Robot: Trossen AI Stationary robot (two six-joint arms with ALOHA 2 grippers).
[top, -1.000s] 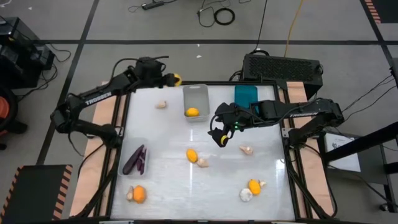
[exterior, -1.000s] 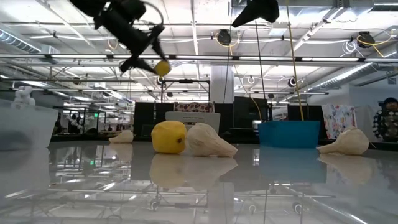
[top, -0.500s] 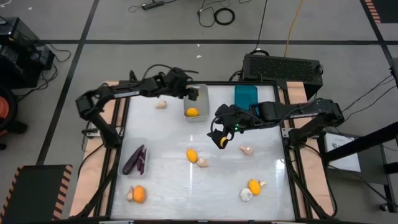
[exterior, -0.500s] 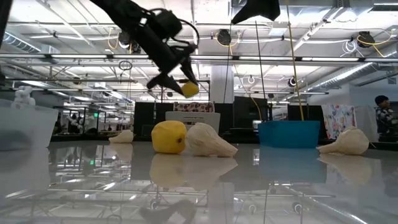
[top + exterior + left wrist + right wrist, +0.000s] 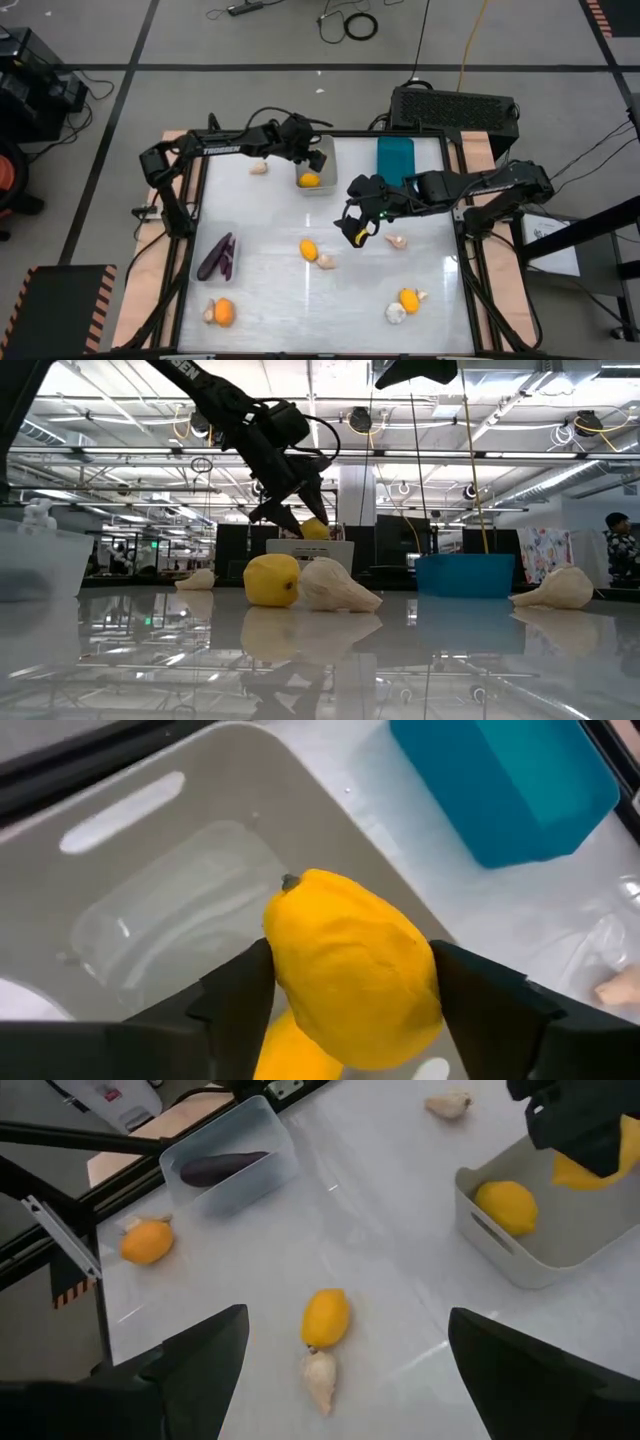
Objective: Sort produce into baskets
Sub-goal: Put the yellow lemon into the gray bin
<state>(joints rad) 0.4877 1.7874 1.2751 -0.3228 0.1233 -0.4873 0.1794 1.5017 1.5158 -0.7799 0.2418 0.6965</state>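
Observation:
My left gripper (image 5: 310, 162) is opening around a yellow lemon (image 5: 350, 970) and hovers over the light grey bin (image 5: 322, 146) at the table's far side. Another lemon (image 5: 310, 181) lies in that bin. My right gripper (image 5: 356, 233) is open and empty above the table's middle. The teal bin (image 5: 395, 155) stands to the right of the grey one. The clear bin (image 5: 205, 272) at the left holds purple eggplants (image 5: 218, 257). My left gripper is letting go of the lemon between its two fingers, one on each of its opposite sides (image 5: 285, 955). In the low view the fingers (image 5: 285, 510) slant down toward the table's right. The lemon (image 5: 314, 529) is lifted clear above the grey bin's inside (image 5: 150, 920).
Loose on the table: a lemon (image 5: 309, 249) beside a garlic bulb (image 5: 326, 261), garlic (image 5: 397, 241), an orange (image 5: 408, 299) with garlic (image 5: 396, 313), an orange (image 5: 223, 312), garlic (image 5: 259, 168). A black vented box (image 5: 455, 108) stands behind the table.
My left gripper has carried the lemon from the table's far left corner toward the right and down, and is now over the grey bin. My right gripper has drifted a little toward the near edge, still open.

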